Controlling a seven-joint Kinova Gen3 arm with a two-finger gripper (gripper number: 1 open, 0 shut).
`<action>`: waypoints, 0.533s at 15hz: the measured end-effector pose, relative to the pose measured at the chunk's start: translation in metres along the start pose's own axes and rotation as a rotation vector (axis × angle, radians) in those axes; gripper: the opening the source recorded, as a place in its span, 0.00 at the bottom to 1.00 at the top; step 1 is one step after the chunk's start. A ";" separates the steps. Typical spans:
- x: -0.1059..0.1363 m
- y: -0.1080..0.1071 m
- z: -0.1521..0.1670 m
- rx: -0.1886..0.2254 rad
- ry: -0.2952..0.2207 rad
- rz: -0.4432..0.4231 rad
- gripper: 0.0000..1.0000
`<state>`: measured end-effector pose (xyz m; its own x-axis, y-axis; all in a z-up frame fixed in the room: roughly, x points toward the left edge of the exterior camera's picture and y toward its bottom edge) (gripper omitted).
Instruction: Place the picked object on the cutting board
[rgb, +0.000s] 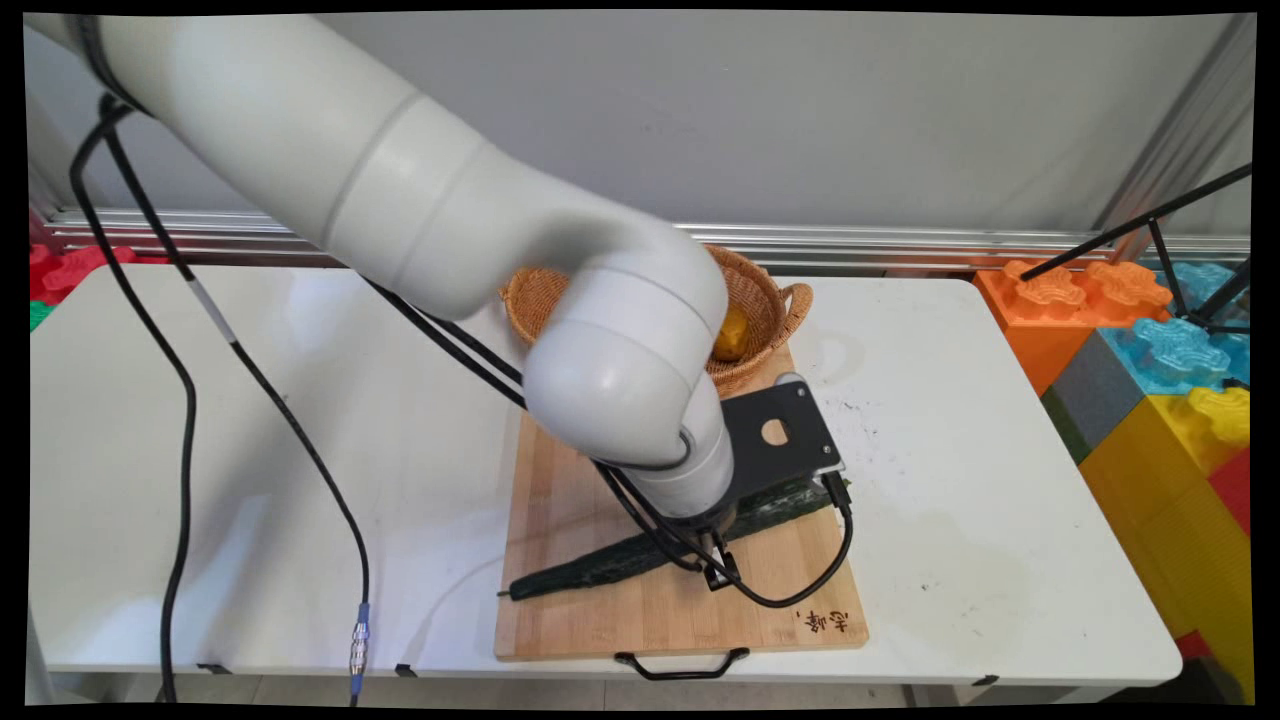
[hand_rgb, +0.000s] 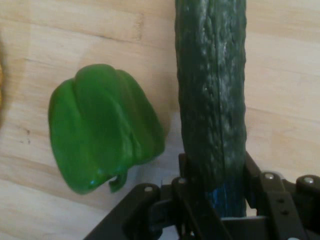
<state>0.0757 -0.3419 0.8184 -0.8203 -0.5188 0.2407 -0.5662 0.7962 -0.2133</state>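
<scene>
A long dark green cucumber (rgb: 600, 565) is held slantwise just above a wooden cutting board (rgb: 680, 620). My gripper (rgb: 703, 530) is down over its middle, mostly hidden under the wrist in the main view. In the hand view the cucumber (hand_rgb: 212, 90) runs up between the two black fingers (hand_rgb: 183, 167), which press against both its sides; the gripper (hand_rgb: 216, 167) is shut on it. A green bell pepper (hand_rgb: 102, 127) lies on the board (hand_rgb: 280, 115) just left of the cucumber, apart from it. The arm hides the pepper in the main view.
A wicker basket (rgb: 775, 300) stands behind the board, with a yellow fruit (rgb: 732, 335) in it. Coloured foam blocks (rgb: 1150, 340) are stacked past the table's right edge, with a black tripod leg (rgb: 1130, 228) above them. Black cables hang at the left.
</scene>
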 end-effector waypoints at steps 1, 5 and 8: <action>0.001 0.000 0.007 -0.002 -0.001 -0.010 0.00; 0.003 0.001 0.027 -0.016 0.005 -0.056 0.00; 0.007 0.000 0.034 -0.028 0.013 -0.081 1.00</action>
<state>0.0673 -0.3557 0.7880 -0.7709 -0.5775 0.2685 -0.6277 0.7605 -0.1663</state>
